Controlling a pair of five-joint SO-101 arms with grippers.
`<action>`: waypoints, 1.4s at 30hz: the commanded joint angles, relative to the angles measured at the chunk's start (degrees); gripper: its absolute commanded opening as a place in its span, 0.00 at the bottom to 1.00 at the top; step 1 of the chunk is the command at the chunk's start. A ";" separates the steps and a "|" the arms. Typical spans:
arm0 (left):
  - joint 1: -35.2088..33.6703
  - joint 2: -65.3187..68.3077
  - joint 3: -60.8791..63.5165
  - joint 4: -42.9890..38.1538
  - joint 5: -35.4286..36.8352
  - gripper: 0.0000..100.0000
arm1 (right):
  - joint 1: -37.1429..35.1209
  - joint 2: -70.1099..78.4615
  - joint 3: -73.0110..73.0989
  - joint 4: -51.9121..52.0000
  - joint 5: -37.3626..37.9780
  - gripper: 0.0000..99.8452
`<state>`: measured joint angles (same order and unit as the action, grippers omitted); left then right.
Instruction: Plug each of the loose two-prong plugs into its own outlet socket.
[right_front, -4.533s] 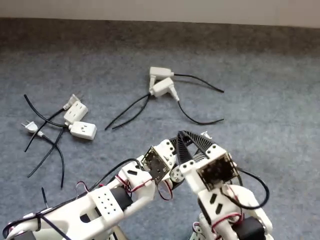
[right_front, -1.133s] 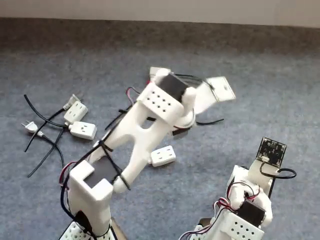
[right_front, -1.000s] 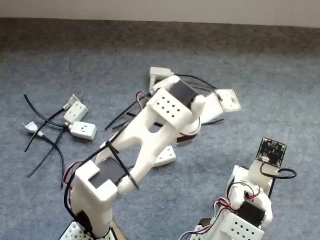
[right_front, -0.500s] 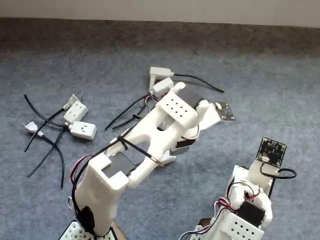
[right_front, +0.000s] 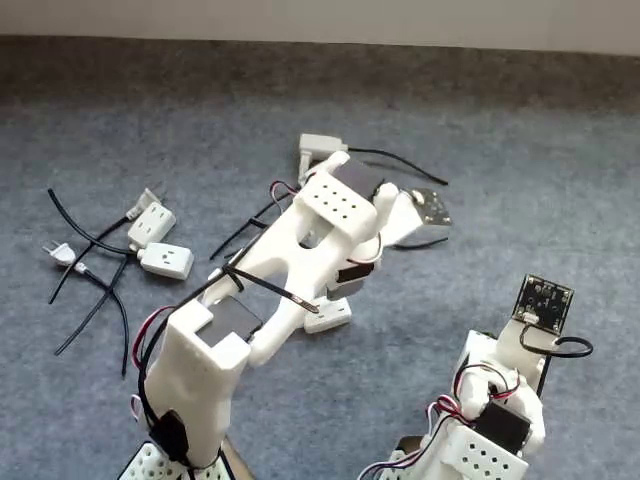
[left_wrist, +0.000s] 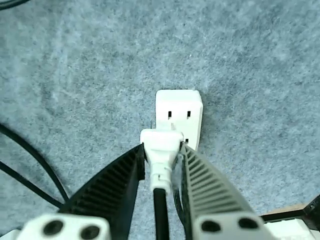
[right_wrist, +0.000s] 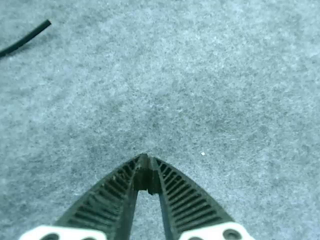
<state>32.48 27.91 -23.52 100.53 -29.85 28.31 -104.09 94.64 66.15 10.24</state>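
Left gripper (left_wrist: 162, 149) pinches white plug (left_wrist: 160, 141) at outlet socket (left_wrist: 179, 106).
Socket lies just ahead of the plug; right gripper (right_wrist: 145, 172) pressed together above carpet.

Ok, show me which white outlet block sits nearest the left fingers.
The white rectangular outlet block directly ahead of the left fingers, which hold a white two-prong plug at its face. The other white blocks lie farther off.
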 joint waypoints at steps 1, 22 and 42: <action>1.19 -0.75 -0.40 0.70 -0.26 0.01 | 0.13 -0.84 1.36 0.22 -0.09 0.01; 3.38 -0.13 -0.13 0.70 2.46 0.01 | 0.13 -0.84 1.36 0.22 -0.09 0.01; 4.35 -0.48 8.66 -6.86 2.64 0.01 | 0.13 -0.84 1.36 0.22 -0.09 0.01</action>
<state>35.91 28.09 -14.81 94.02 -27.56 28.31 -104.09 94.64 66.15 10.24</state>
